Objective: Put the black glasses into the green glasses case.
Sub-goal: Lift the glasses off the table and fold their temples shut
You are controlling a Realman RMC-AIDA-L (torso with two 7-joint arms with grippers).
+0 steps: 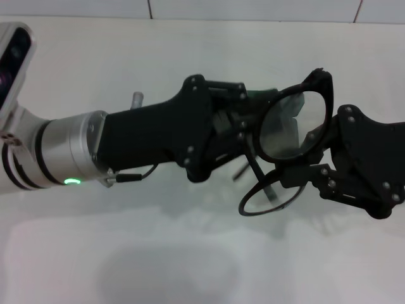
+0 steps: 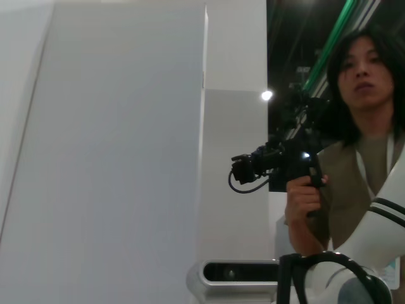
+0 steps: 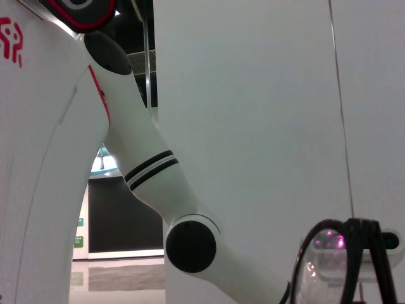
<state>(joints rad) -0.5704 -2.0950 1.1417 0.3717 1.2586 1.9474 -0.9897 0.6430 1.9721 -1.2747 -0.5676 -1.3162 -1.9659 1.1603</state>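
Observation:
The black glasses (image 1: 294, 123) hang in the air between my two grippers, one lens upright and the other lens (image 1: 269, 196) lower and tilted. My right gripper (image 1: 316, 158) comes in from the right and is shut on the frame near the bridge. My left gripper (image 1: 247, 136) reaches in from the left and touches the upright lens's rim. A small dark green patch (image 1: 264, 95) shows behind the left gripper; whether it is the green glasses case I cannot tell. A black rim shows in the right wrist view (image 3: 335, 259) and in the left wrist view (image 2: 329, 256).
A white tabletop (image 1: 158, 253) lies below both arms. A white wall (image 1: 253, 7) runs along the back. In the left wrist view a person (image 2: 361, 82) holds a camera (image 2: 272, 161) beside my body.

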